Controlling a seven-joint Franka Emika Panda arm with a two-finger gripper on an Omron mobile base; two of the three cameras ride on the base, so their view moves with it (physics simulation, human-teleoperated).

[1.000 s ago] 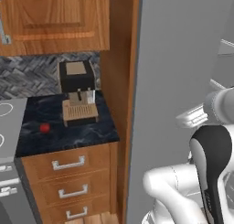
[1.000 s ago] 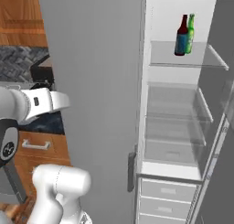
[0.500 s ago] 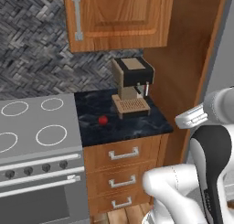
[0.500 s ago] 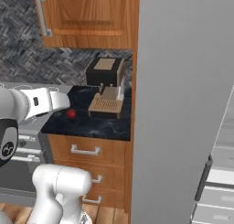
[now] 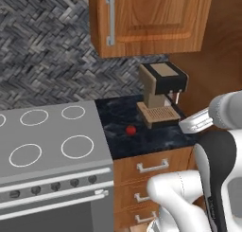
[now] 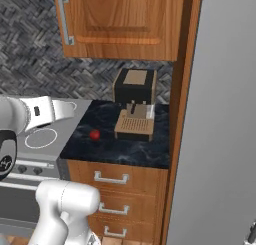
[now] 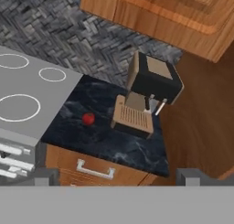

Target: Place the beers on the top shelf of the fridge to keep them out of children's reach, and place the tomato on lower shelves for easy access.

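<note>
You have a dark marbled worktop (image 5: 142, 131) with a coffee machine (image 5: 161, 91) standing at its back, black-bodied with a tan top and a slatted tan tray in front. Left of the machine, flush against the worktop, sits a grey stove (image 5: 47, 146) with white rings on its top and a row of knobs along its front edge. Above the machine hangs a wooden cabinet (image 6: 125, 21) with a metal handle. Behind the machine runs a grey herringbone backsplash (image 5: 47, 56). Below it, under the worktop, you see wooden drawers (image 6: 117, 189) with metal handles.
</note>
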